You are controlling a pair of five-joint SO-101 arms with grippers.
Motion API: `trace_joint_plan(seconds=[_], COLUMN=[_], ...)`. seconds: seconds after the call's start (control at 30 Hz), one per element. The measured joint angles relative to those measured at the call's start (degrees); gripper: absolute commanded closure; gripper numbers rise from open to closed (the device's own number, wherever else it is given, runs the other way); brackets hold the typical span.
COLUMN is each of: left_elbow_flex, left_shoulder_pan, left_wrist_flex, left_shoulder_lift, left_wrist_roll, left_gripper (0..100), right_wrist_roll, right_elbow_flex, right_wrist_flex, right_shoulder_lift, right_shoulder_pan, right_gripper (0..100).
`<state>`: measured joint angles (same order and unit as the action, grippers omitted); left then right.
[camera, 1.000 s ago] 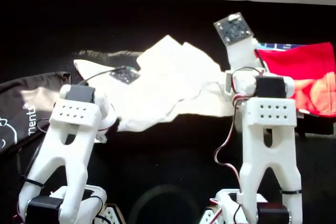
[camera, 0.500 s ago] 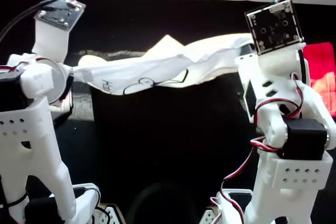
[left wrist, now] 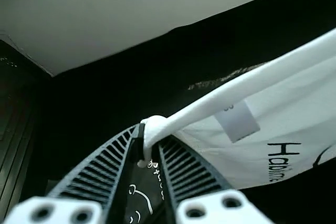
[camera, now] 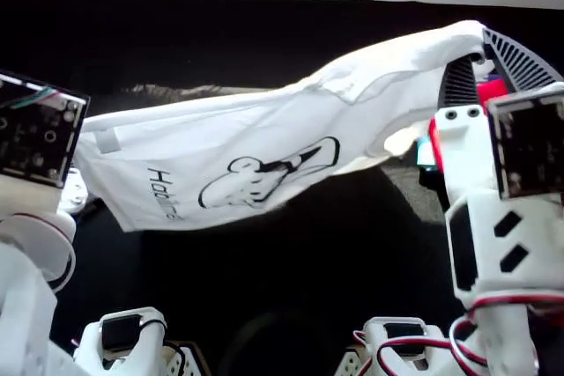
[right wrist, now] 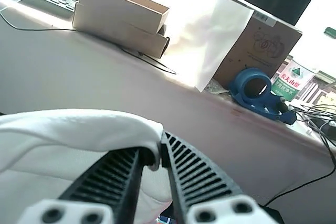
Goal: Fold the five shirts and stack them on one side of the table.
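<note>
Stretched in the air above the bench [camera: 264, 270], the white shirt [camera: 264, 151] is clamped only by thin folds in the left gripper [left wrist: 149, 135] and right gripper [right wrist: 156, 153], so pulling the arms wider would likely slip one corner free and drop it crumpled.

White shirt [camera: 264, 143] is up in the air, stretched wide left to right, right end higher, black cartoon print showing. A bit of red shirt [camera: 490, 92] peeks out at right.

Glare bleaches the boxes [right wrist: 121, 14] and shirt [right wrist: 68, 129]; the table [camera: 264, 41] lies dark.
</note>
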<state>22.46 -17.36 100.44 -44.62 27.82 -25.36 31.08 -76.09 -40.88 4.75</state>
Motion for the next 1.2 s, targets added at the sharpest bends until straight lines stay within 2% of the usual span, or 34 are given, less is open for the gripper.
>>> trace_joint_plan(seconds=[0.43,0.63,1.03,1.2], left_elbow_flex=[1.14,4.75,4.84,-2.81], left_shoulder_pan=[0.00,0.00,-0.53,-0.53], left_wrist_flex=[0.00,0.00,0.00,-0.26], left_shoulder_lift=[-0.44,-4.66,-9.23,-8.09], left_wrist_roll=[0.00,0.00,0.00,0.35], left_gripper=[99,99,99,99], right_wrist_roll=[0.00,-3.16,-3.25,-0.18], right_elbow_flex=[19.96,26.90,26.81,18.46], right_wrist_flex=[-6.86,-9.58,-10.46,-9.32], right_shoulder_lift=[-0.44,-0.62,-0.62,0.18], right_shoulder_pan=[0.00,0.00,0.00,0.00], right_gripper=[99.2,99.2,99.2,99.2])
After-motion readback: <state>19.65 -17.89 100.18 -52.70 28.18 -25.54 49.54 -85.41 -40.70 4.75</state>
